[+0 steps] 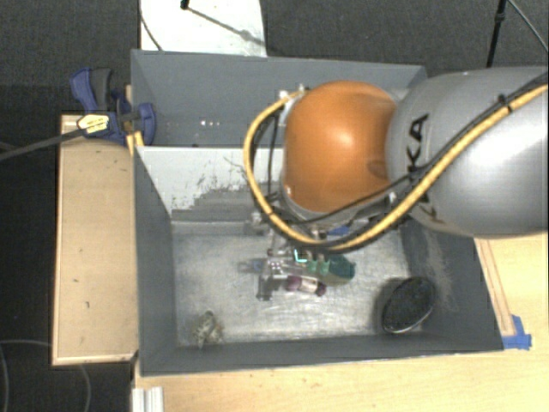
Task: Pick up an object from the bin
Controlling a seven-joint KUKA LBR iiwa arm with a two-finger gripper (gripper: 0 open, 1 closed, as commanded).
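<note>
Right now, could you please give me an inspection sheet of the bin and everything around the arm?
Surface: grey metal bin, floor scuffed.
Job's things: green piece and small purple piece lying together mid-bin.
Clutter: black oval pad in the bin's lower right corner; small brownish lump in its lower left corner.
Gripper: gripper low at mid-bin, just left of the green piece.
Cables: yellow cable looped round the arm's orange cover.
Surroundings: nothing seen.
</note>
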